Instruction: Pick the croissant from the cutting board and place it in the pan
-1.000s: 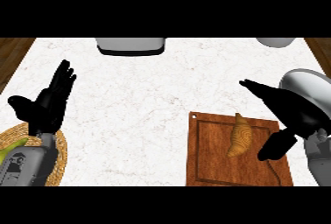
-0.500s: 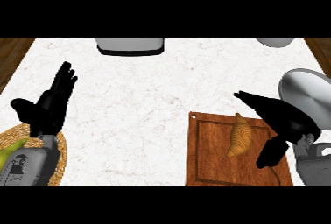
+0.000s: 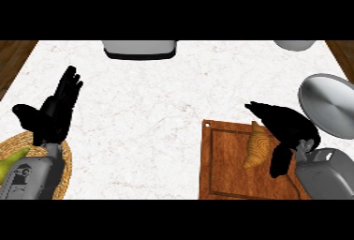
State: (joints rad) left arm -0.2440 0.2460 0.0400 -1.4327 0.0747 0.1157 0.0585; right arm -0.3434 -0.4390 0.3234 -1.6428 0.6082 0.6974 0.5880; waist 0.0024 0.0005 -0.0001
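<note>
We are at the reach-and-grasp step. Our right robot hand (image 3: 289, 133) hangs over the right side of the cutting board (image 3: 221, 173), in the lower right of the frame, with its fingers spread above and to the right of the croissant (image 3: 256, 151) and its thumb (image 3: 279, 161) hanging down beside the pastry's lower half. The fingers are apart and hold nothing; we cannot tell whether any of them touches the croissant yet. The croissant lies on the board's right half, not lifted.

The croissant's long axis runs nearly up and down the frame, tilted a little, so that its narrow upper tip points toward the top of the frame and its broader lower end leans toward the lower left. We judge that the next move calls for lowering the hand so fingers and thumb come to opposite long sides of the pastry, across its short width, then closing round its middle. After that it must be lifted and carried up and to the right to the pan (image 3: 332, 105), which sits just off the board at the right edge of the frame.

Our left robot hand (image 3: 52, 115) rests open, fingers up, at the left of the frame above a woven mat (image 3: 63, 161) on the table (image 3: 152, 103).
</note>
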